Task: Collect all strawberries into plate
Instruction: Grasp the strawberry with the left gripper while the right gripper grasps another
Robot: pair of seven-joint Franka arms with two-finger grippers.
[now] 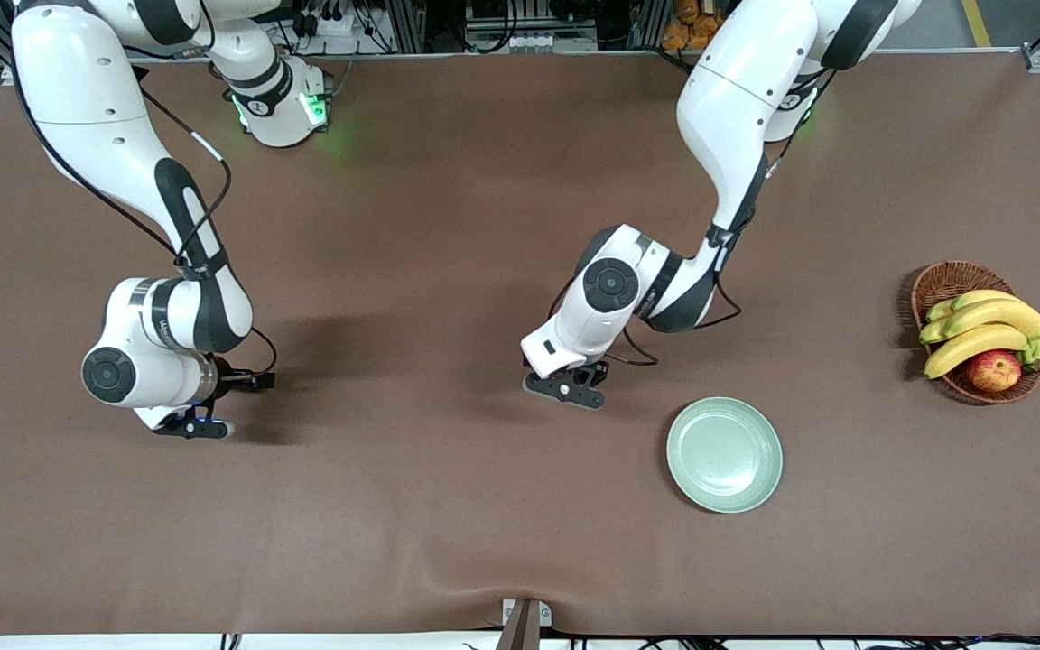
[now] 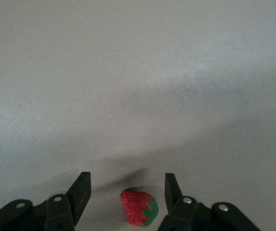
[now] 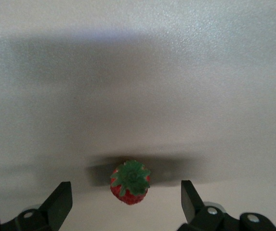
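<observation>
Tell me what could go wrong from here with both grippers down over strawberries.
The left gripper straddles a strawberry with gaps on both sides, so uneven closing might roll it away. The right gripper stands wide around another strawberry, far from the plate, so a weak pinch could drop it on the way.

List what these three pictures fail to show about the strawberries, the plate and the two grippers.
- Front view: no strawberry shows; the left gripper and right gripper cover two.
- Left wrist view: its strawberry sits between parted fingers with gaps either side; the picture's edge cuts off the fingers' bases.
- Right wrist view: the open fingers flank the strawberry; the finger bases run off the picture's edge.
- The plate shows in the front view alone, bare.
</observation>
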